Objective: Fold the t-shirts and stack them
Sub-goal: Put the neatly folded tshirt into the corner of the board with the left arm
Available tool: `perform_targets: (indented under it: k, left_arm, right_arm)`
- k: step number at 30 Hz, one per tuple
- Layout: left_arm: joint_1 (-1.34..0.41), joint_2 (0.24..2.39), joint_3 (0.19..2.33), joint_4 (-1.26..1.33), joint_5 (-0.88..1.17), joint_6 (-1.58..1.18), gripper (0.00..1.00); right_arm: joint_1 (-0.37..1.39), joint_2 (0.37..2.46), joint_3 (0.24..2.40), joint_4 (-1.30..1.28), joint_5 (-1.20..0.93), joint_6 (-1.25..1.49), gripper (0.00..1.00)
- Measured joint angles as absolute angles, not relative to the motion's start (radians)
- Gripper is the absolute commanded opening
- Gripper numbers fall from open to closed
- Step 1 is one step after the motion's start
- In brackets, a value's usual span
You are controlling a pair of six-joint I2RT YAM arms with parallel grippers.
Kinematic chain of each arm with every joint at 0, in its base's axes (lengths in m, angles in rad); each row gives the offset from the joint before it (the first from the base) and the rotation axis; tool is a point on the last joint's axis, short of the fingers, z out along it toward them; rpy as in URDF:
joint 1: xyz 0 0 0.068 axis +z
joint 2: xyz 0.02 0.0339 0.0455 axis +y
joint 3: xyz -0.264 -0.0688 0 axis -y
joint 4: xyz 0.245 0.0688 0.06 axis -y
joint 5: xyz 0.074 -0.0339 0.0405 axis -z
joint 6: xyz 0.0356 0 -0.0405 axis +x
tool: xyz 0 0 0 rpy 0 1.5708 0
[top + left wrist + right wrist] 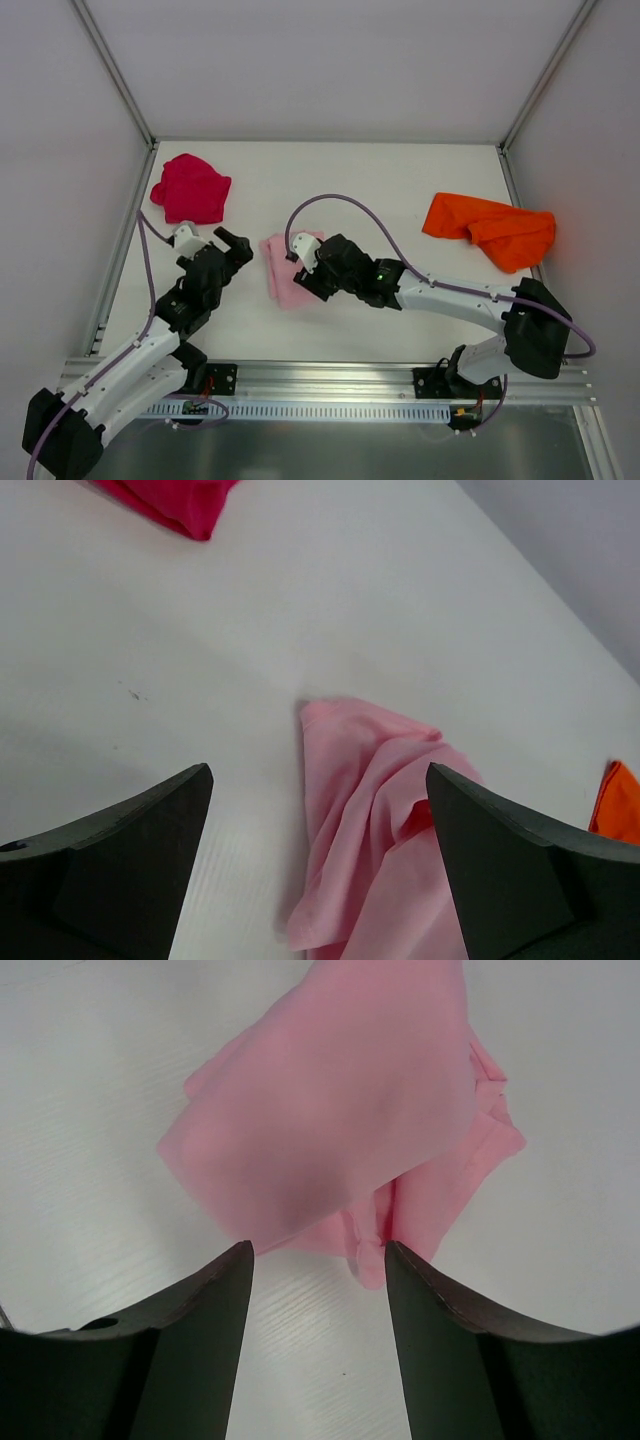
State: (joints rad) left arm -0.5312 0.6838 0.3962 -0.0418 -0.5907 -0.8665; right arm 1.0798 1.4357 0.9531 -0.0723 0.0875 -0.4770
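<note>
Pink t-shirt (pixel 285 278) mid-table, left pincer (pixel 320 770) gaping beside it, right pincer (pixel 318 1247) above

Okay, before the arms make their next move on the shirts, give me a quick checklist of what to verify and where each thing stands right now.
1. Left gripper open and empty: ok.
2. Right gripper jaws apart, nothing clamped: ok.
3. Pink t-shirt folded neatly: not ok. It is doubled over, but creased with uneven edges.
4. Red t-shirt folded: not ok, bunched at the far left.
5. Orange t-shirt folded: not ok, crumpled at the far right.
6. Shirts stacked: not ok, all three lie apart.
</note>
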Motion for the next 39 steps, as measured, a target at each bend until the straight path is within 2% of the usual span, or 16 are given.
perform_targets:
  k: [5,15,16,17,18,19,20,21,27,39]
  left_arm:
    - [-0.532,0.798,0.371,0.072,-0.452,-0.799,0.87]
    - [-0.571,0.751,0.361,0.151,-0.322,-0.700,0.86]
    - [-0.574,0.746,0.361,0.161,-0.309,-0.688,0.83]
    - [-0.576,0.744,0.361,0.173,-0.294,-0.680,0.75]
    - [-0.577,0.745,0.361,0.193,-0.265,-0.666,0.58]
    - [-0.577,0.747,0.361,0.212,-0.243,-0.661,0.18]
    - [-0.577,0.752,0.361,0.229,-0.223,-0.654,0.04]
    - [-0.577,0.762,0.361,0.250,-0.202,-0.640,0.00]
    - [-0.587,0.841,0.361,0.314,-0.121,-0.607,0.00]
    - [-0.630,0.907,0.361,0.442,-0.007,-0.552,0.00]
  right_arm:
    - [1.042,1.461,0.953,-0.056,0.100,-0.454,0.59]
    - [0.969,1.484,0.936,-0.028,0.197,-0.381,0.60]
    - [0.963,1.484,0.936,-0.027,0.205,-0.374,0.60]
    - [0.959,1.484,0.934,-0.024,0.215,-0.368,0.60]
    - [0.955,1.484,0.933,-0.020,0.232,-0.358,0.60]
    - [0.951,1.484,0.928,-0.012,0.247,-0.349,0.60]
    - [0.946,1.483,0.920,-0.002,0.260,-0.340,0.60]
    - [0.941,1.480,0.908,0.007,0.268,-0.332,0.60]
    - [0.912,1.443,0.840,0.016,0.303,-0.297,0.60]
    - [0.912,1.437,0.836,0.032,0.306,-0.279,0.59]
